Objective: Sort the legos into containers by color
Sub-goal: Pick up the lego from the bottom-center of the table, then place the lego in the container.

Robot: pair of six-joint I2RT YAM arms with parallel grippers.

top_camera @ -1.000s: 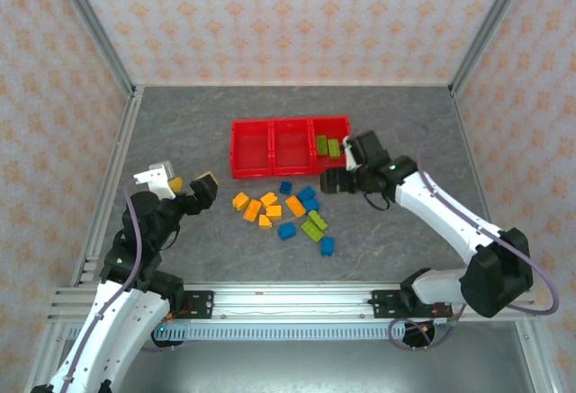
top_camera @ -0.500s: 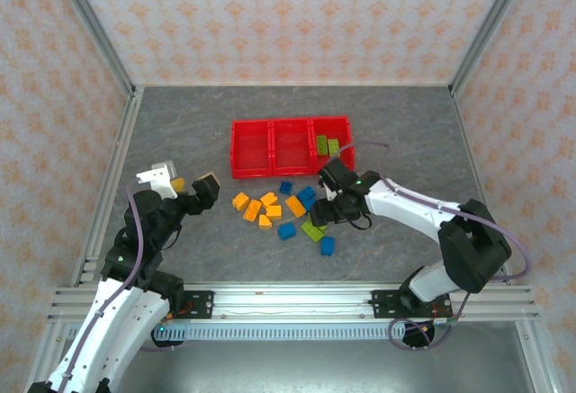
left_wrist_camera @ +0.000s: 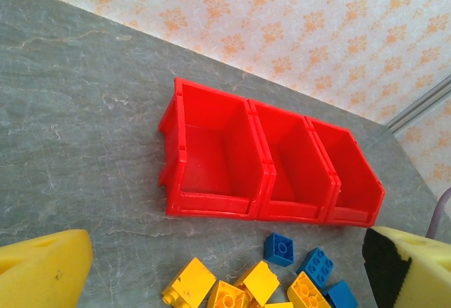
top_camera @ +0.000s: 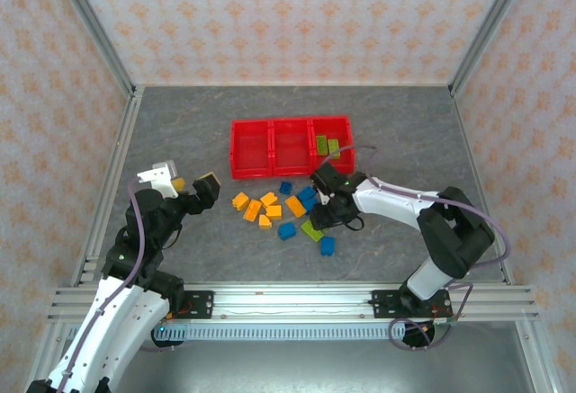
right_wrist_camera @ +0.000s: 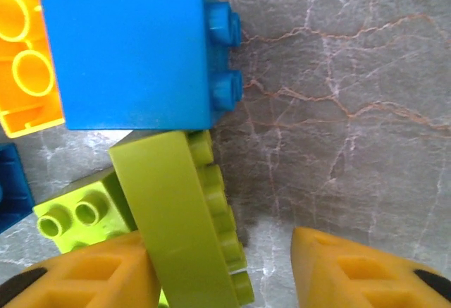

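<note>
Two arms reach in from the near edge. Nearest them, a lone blue lego (top_camera: 327,245) lies on the grey table (top_camera: 180,123). Just beyond it the right gripper (top_camera: 322,216) is down in the loose pile of legos (top_camera: 273,210), jaws partly open around a long lime green brick (right_wrist_camera: 180,216). One pad (right_wrist_camera: 84,280) touches the brick and the other stands apart from it. A blue brick (right_wrist_camera: 127,54) sits just past it. Left of the pile, the left gripper (top_camera: 184,183) hangs wide open, holding nothing. Farthest, three red containers (top_camera: 290,147) stand in a row, and two green legos (top_camera: 326,147) lie in the right one.
</note>
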